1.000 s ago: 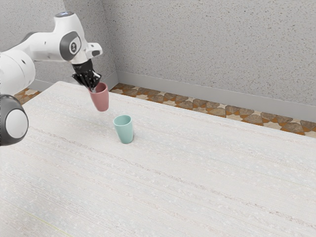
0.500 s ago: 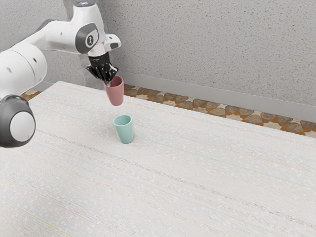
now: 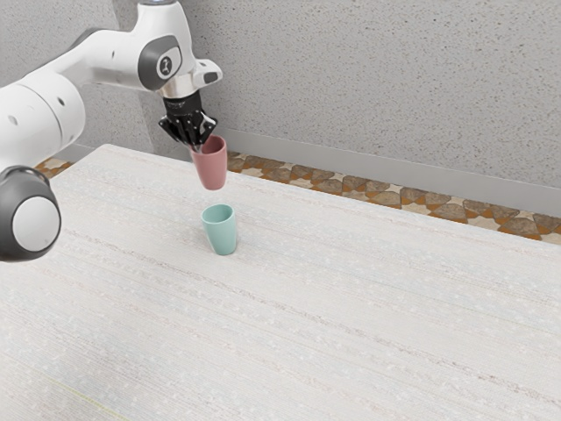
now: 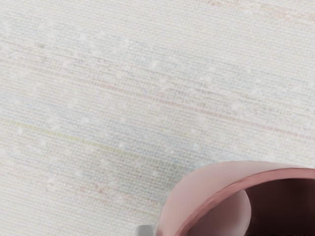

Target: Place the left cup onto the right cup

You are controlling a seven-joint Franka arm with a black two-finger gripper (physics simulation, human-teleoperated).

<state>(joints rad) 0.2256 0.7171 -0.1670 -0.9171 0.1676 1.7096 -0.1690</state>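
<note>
**While pink cup hangs in the gripper, teal cup stands on the table below it**

Exterior view:
- Arm (image 3: pixel 105 66) comes in from 9–10 o'clock of the frame, wrist pointing down.
- Gripper (image 3: pixel 198 140) is clamped on the pink cup (image 3: pixel 211 167), with the black fingers pinching the rim on its 10 o'clock side.
- Pink cup is off the table with air under it. It is mouth up and slightly tilted, base swung toward 5 o'clock.
- Teal cup (image 3: pixel 219 230) stands upright, mouth up, on the pale wood-grain table (image 3: pixel 351 316).
- Pink cup sits at roughly 12 o'clock from the teal one, a hair toward 11. Pink base and teal rim are apart, with a visible gap between them.
- Can't tell from this angle whether the two are lined up in depth.
- Behind the table, from 12 to 2 o'clock, are a strip of patterned tiled floor (image 3: pixel 421 200), a baseboard (image 3: pixel 394 167) and a speckled grey wall (image 3: pixel 377 79).

Wrist view:
- Pink cup (image 4: pixel 216 191) is close under the hand. The curved rim and part of the inner wall are visible.
- A small grey bit (image 4: pixel 145 229) sits right against the cup's outer wall. Can't tell what it is.
- Table (image 4: pixel 113 98) surface lies beyond the cup, fine grain with pale streaks.
</note>
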